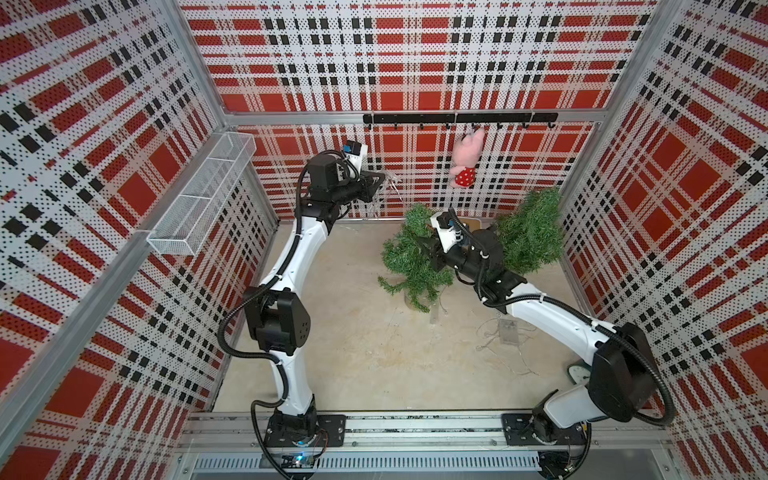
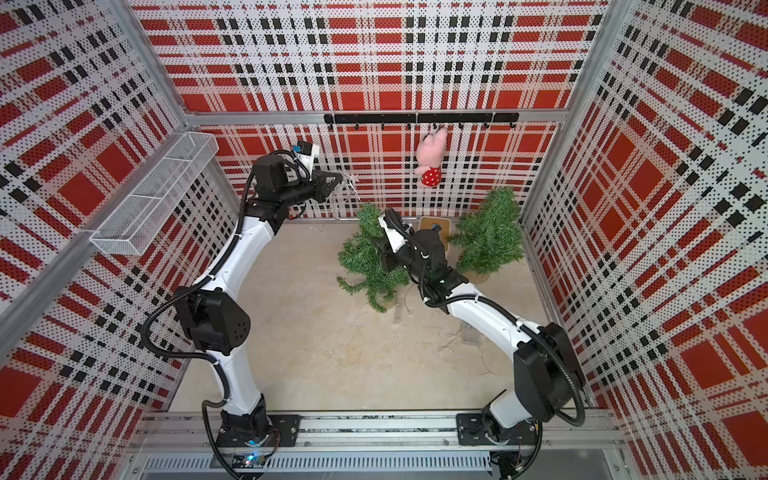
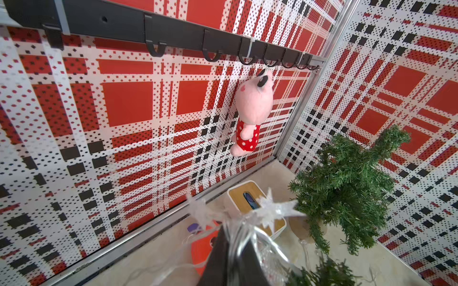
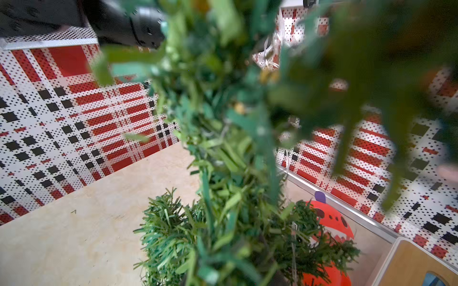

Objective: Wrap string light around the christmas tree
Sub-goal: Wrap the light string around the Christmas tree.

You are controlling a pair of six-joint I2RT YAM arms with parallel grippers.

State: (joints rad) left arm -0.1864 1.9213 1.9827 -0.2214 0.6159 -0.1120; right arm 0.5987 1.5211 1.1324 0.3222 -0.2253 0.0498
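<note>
Left gripper (image 1: 381, 180) pinches the string light (image 3: 275, 210) high by the back wall (image 1: 415, 83), slack hanging ready. Right gripper (image 1: 430, 249) sits buried in the christmas tree (image 1: 405, 266), likely steadying it; jaws hidden, can't tell.

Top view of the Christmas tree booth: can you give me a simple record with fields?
left claw: raised high, shut on string light
string light: bunch dangles from left claw, wire trails on table
right claw: buried in Christmas tree branches, grip hidden
second tree: upright, back corner
pink plush toy: hangs from hook rail
</note>
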